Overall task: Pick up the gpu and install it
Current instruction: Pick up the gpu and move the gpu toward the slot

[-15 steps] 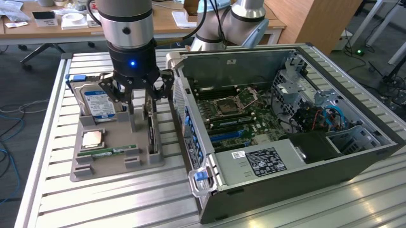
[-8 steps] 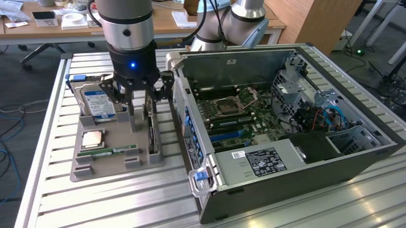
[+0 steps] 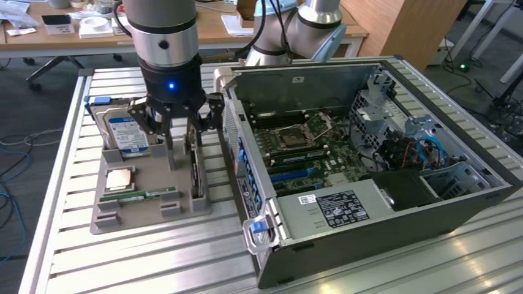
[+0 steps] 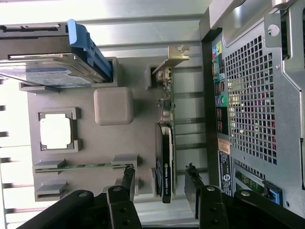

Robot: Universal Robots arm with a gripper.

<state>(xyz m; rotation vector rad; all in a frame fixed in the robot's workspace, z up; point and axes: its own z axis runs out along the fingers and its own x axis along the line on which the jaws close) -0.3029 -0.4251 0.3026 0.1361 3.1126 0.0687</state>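
The gripper (image 3: 181, 130) hangs directly above the gpu (image 3: 196, 174), jaws spread wide and holding nothing. In the wrist view the card stands on edge in its slot of the grey tray (image 3: 143, 217), between the two fingers (image 4: 127, 177) and clear of both. Beyond one finger stands the open computer case (image 3: 376, 239); beyond the other, the hard drive (image 3: 122, 131) and memory stick (image 3: 139, 196)

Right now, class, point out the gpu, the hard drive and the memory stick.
gpu (image 4: 163, 160), wrist view, on its black cooler block.
hard drive (image 3: 128, 133), exterior view, on its blue-white label.
memory stick (image 3: 139, 195), exterior view, on the middle of its green face.
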